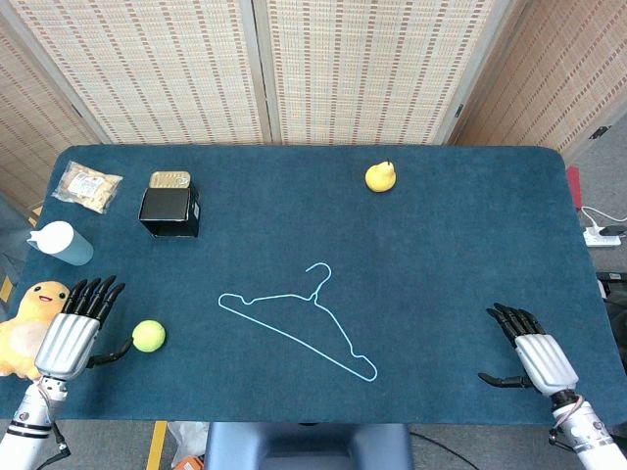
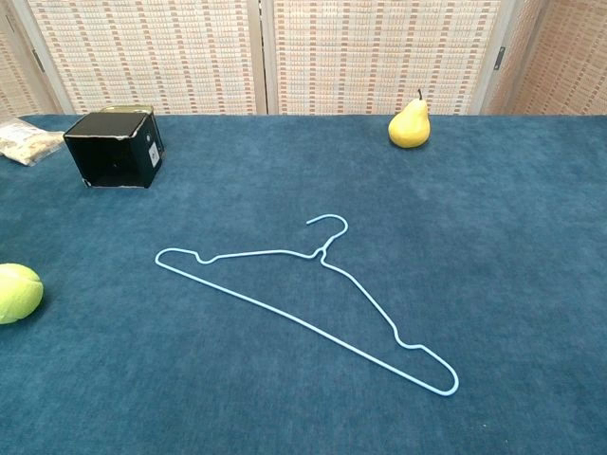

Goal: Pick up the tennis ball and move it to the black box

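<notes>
The yellow-green tennis ball [image 1: 149, 336] lies on the blue table near the front left; in the chest view the tennis ball [image 2: 17, 293] shows at the left edge. My left hand [image 1: 73, 328] hovers just left of the ball, fingers spread and holding nothing, thumb reaching toward the ball without touching it. The black box [image 1: 170, 210] stands at the back left, its open side facing the front in the chest view as the black box [image 2: 116, 148]. My right hand [image 1: 534, 352] lies open at the front right, far from the ball.
A light-blue wire hanger [image 1: 304, 313] lies mid-table. A yellow pear [image 1: 380, 176] stands at the back. A snack bag [image 1: 88, 186], a light-blue cup [image 1: 59, 242] and a yellow plush toy [image 1: 29, 318] sit along the left edge. A tin [image 1: 169, 180] sits on the box.
</notes>
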